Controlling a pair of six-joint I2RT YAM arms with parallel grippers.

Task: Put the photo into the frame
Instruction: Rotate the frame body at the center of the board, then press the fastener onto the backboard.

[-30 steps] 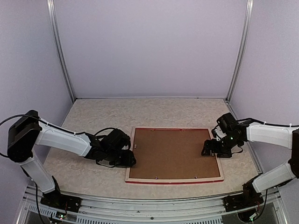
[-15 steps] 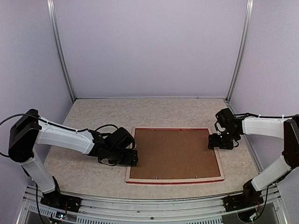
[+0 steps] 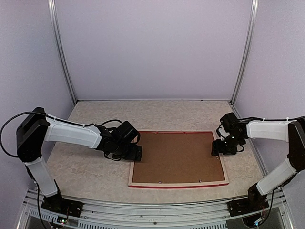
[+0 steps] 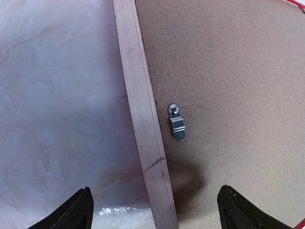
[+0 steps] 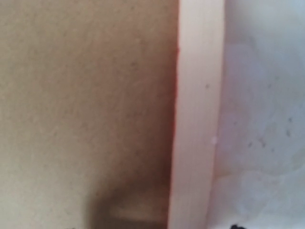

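Lilac walls (image 3: 152, 47) close in a mottled beige table (image 3: 95, 119). On it, towards the near edge and slightly right of centre, the frame (image 3: 181, 183) lies flat with its back up. Its pale wood rails face the camera, and a thin red line shows along its outer edge. A plain brown backing board (image 3: 176, 156) fills the opening. A small metal turn clip (image 4: 177, 122) lies on the board just beside the left rail, and two more clips (image 3: 160, 181) sit along the near rail.

The left gripper (image 3: 135, 153) hangs low over the left rail with its fingers (image 4: 78, 212) spread wide. One tip is over the table and the other is over the backing board, with the rail between them and nothing gripped.

The right gripper (image 3: 220, 149) is at the right rail, low over it. Its wrist view is blurred and shows only board, rail and table. Its fingers are partly open.
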